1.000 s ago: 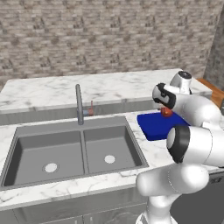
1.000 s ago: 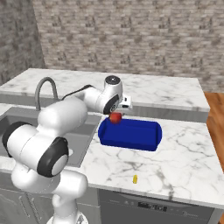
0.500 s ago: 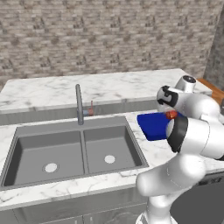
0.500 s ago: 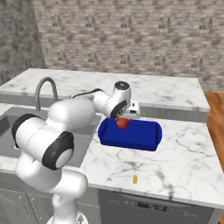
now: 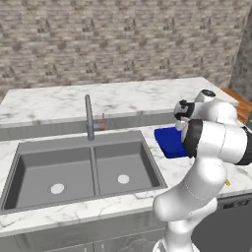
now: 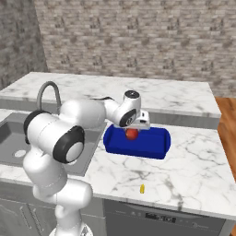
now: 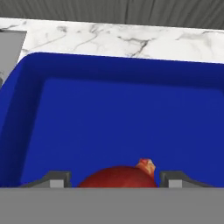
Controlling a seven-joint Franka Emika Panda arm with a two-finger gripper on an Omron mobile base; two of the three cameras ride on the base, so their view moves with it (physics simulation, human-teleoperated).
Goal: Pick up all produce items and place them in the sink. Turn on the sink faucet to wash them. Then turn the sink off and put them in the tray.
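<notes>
The step in hand is judged to be the last one: setting the fruit into the tray.

**Position.** The hand hangs over the left half of the tray, which lies on the table just to the right of the sink. In the hand view the fruit sits between the two fingertips, with the blue tray floor directly beyond it. In the left base view the arm's own bulk hides most of the tray.

**Hand state.** The fingers stand wide apart with the fruit between them. The pictures do not settle whether the pads touch the fruit or stand just clear of it, nor whether the fruit already rests on the tray floor.

**Doing the step well.**
- The fruit should be low over the tray floor before release; a round fruit dropped from height is likely to roll or bounce towards the rim.
- Release should occur away from the raised walls, near the middle of the floor.
- The fingers should spread fully, then the hand should lift straight up, so that neither finger drags the fruit sideways.
- The retreat path should stay clear of the faucet.
</notes>
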